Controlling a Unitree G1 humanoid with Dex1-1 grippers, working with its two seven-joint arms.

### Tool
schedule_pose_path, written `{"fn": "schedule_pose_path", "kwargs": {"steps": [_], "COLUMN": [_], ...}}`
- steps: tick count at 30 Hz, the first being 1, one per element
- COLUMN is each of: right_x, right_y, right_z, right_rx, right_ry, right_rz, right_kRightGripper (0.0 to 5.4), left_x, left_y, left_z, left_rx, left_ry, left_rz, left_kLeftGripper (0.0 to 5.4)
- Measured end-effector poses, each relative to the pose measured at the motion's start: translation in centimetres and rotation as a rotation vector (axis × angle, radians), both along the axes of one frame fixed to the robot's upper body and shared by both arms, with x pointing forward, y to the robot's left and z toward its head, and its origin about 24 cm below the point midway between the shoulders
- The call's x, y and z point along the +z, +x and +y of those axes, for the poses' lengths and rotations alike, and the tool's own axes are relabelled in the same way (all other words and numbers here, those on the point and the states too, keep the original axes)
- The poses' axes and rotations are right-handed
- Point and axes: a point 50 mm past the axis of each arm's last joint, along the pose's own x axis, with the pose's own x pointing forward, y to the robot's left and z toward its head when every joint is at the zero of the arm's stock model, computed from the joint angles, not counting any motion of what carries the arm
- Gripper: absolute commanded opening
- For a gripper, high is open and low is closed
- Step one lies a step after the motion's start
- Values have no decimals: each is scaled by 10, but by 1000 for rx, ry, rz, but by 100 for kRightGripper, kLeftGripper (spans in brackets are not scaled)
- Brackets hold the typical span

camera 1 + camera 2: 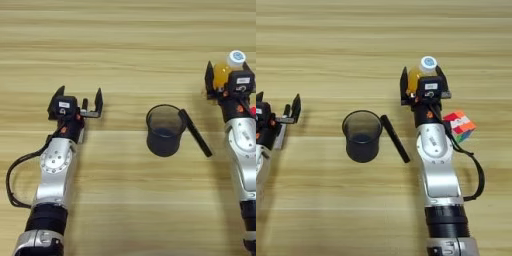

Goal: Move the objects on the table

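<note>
We're only seeing the top of the orange-drink bottle, since the right gripper is covering its lower half; the puzzle cube is getting partly blocked by the forearm, and the left eye view is cropping it to a sliver; the left gripper is getting clipped at the right eye view's edge; the black marker's tip is too small for us to read.

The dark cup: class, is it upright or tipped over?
Upright. The dark cup stands on its base on the table, open rim facing up; a black marker lies beside it.
</note>
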Motion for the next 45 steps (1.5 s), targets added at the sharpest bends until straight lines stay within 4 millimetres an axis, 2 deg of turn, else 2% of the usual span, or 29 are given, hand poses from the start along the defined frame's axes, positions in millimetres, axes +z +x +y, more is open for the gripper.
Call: {"fn": "schedule_pose_path", "kwargs": {"steps": [6, 13, 32, 33, 36, 45], "right_x": [-28, -39, -43, -43, -45, -49], "right_y": [3, 4, 10, 10, 10, 11], "right_z": [-8, -5, -1, -1, -1, -1], "right_rx": [-16, 16, 38, 38, 37, 44], "right_ry": [-16, -33, -71, -71, -70, -44], "right_rz": [117, 166, 180, 179, 185, 207], "right_kRightGripper": [360, 360, 360, 389, 426, 507], "left_x": [1, 4, 10, 11, 11, 13], "left_y": [0, 0, 0, 0, 0, 0], "left_z": [1, -2, -3, -3, -3, -3], "left_rx": [7, -7, -13, -14, -14, -14], "left_ry": [-1, 3, 6, 6, 7, 7], "left_rz": [-19, -32, -59, -63, -64, -71], "left_kLeftGripper": [540, 540, 540, 540, 540, 540]}}
